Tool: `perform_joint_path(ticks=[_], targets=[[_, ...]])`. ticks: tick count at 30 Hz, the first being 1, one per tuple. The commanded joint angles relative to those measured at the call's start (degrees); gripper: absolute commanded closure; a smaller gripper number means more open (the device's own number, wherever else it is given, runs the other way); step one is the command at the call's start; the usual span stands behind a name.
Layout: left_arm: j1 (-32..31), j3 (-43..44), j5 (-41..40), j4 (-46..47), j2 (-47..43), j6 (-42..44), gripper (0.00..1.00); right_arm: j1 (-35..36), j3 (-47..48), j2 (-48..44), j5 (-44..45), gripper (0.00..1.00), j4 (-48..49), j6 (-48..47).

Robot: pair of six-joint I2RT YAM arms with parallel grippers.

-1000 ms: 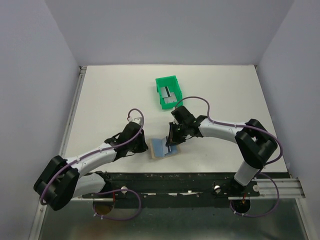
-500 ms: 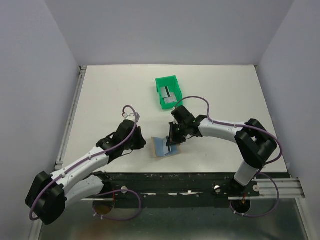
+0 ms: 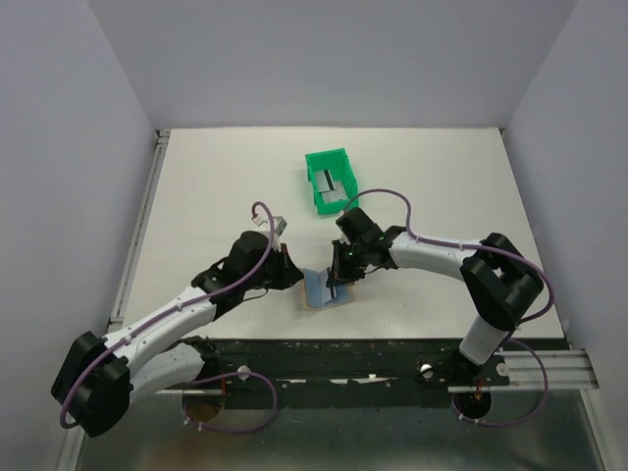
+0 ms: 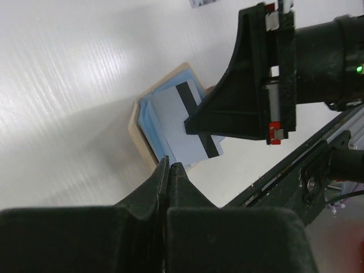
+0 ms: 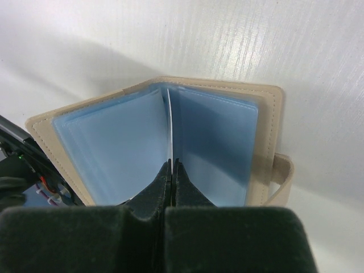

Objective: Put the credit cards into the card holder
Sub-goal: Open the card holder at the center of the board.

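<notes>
Right wrist: my right hand (image 5: pixel 170 166) pinches a thin grey plastic card (image 5: pixel 170 122) in the open tan card holder (image 5: pixel 268 131). My left hand (image 4: pixel 169 163) is closed, empty.

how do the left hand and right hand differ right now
The right hand is shut on a striped credit card; the left hand is shut on nothing. The right hand hangs over the open card holder; the left hand sits beside its tan edge. Both are closed.
</notes>
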Motion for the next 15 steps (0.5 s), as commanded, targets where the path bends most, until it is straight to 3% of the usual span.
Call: perform_joint_path(ticks=[1,15], targets=[[-0.56,1.24,3.4,1.85,3.59,1.08,1.0,0.49,-0.46,1.74,3.01,1.0,-2.37,-0.4],[-0.74,0.89,2.88,2.03,9.4,1.61,1.0,0.4,-0.37,2.44,3.1,1.0,-2.55,-0.23]])
